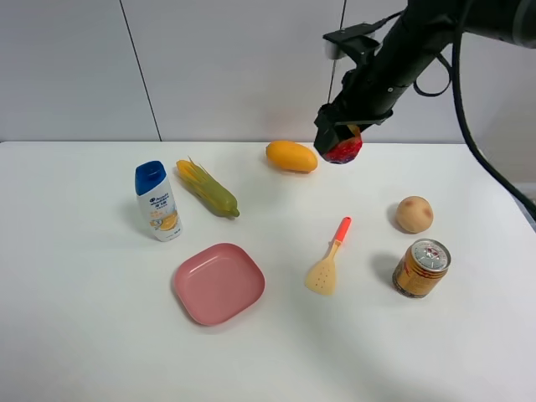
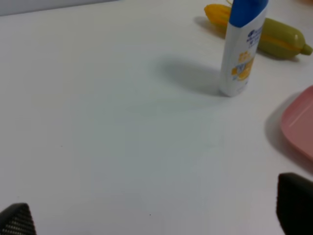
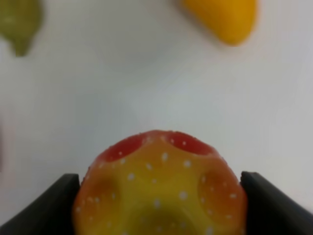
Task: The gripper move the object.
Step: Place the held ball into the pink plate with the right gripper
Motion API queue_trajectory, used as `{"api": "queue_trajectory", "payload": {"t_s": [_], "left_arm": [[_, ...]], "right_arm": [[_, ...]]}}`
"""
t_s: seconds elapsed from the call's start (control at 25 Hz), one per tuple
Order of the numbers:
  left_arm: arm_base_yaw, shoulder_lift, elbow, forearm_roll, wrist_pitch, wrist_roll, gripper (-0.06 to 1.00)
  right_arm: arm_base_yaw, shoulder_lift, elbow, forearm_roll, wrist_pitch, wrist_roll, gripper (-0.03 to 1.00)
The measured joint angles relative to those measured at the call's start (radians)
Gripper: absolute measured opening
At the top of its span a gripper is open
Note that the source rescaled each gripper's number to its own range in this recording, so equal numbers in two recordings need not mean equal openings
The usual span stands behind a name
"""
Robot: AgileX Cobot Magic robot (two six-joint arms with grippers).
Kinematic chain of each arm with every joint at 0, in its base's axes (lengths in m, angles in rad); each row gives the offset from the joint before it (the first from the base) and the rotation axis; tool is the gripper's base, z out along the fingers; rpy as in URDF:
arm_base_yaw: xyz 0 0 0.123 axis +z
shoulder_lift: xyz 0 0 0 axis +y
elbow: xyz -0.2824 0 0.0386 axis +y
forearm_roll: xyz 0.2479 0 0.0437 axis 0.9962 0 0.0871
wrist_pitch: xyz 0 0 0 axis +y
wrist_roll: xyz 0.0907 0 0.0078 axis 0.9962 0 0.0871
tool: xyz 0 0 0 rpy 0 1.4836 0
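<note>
- White worktop (image 1: 84,335): smooth, matte, flat all the way across.
- Right arm (image 1: 394,63): bulky black links and looping black cables, coming in over the far right corner.
- Right gripper (image 1: 339,138): at the far edge, its black fingers are clamped on either side of the toy fruit (image 3: 161,186). The fruit is clear of the surface.
- Left gripper (image 2: 156,215): only two dark fingertips show, spread wide with nothing between them.
- Pink plate (image 1: 219,283): a rounded square of smooth plastic, towards the near edge.
- Shampoo bottle (image 1: 157,201): glossy white with a blue cap, upright towards the left edge.
- Corn cob (image 1: 207,189): yellow kernels in a green husk, lying just beside the bottle.
- Spatula (image 1: 328,260): a slotted tan blade on an orange-red handle, mid-worktop.
- Mango (image 1: 291,157): a smooth orange oval at the far edge, just beside the fruit.
- Can (image 1: 421,268): golden metal with a pull-tab lid, upright near the right edge.
- Tan ball (image 1: 414,214): round with a dull skin, near the can on its far side.
- The fruit itself: red skin, a lumpy yellow top, white specks.
</note>
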Motion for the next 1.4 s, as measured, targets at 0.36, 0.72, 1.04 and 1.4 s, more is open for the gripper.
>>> {"api": "queue_trajectory", "payload": {"t_s": [0.36, 0.72, 1.04, 1.4], "left_arm": [[0.0, 0.0, 0.0, 0.0, 0.0, 0.0, 1.0], [0.0, 0.0, 0.0, 0.0, 0.0, 0.0, 1.0], [0.0, 0.0, 0.0, 0.0, 0.0, 0.0, 1.0], [0.0, 0.0, 0.0, 0.0, 0.0, 0.0, 1.0]], "right_arm": [[0.346, 0.003, 0.0, -0.039, 0.006, -0.077, 0.0], [0.476, 0.003, 0.117, 0.014, -0.145, -0.128, 0.0], [0.479, 0.005, 0.343, 0.084, -0.467, -0.172, 0.0], [0.483, 0.137, 0.36, 0.108, -0.556, -0.189, 0.0]]}}
